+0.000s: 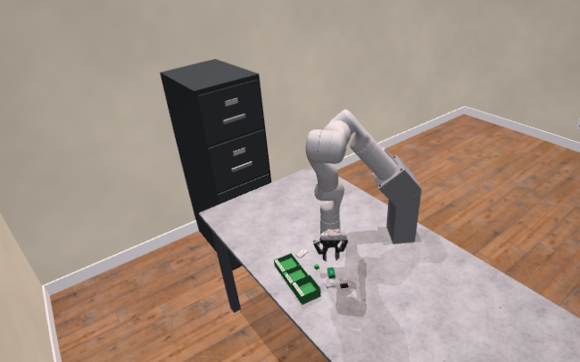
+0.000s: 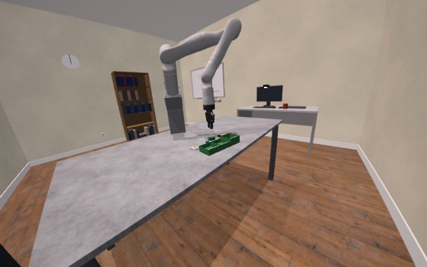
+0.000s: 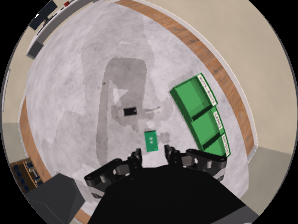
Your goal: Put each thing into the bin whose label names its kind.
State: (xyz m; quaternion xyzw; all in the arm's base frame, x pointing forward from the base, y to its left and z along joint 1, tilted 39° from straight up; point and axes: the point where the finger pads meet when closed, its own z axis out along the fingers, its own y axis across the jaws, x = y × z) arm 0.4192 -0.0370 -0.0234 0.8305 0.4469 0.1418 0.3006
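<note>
While the gripper (image 1: 330, 253) hangs partly spread and holding nothing above the table (image 1: 418, 305), a green block (image 1: 330, 271) lies below it, beside three green bins (image 1: 297, 283) near the table's edge.

I see a grey marbled tabletop (image 1: 441, 296). On it stand three green bins (image 1: 297, 278) in a row near one edge, touching. Beside them lie a white piece (image 1: 302, 253), a small green bit (image 1: 316, 267), a green block (image 1: 330, 271), a pale piece (image 1: 329, 284) and a black piece (image 1: 343, 284). The arm's grey pedestal (image 1: 402, 216) stands further back.
</note>
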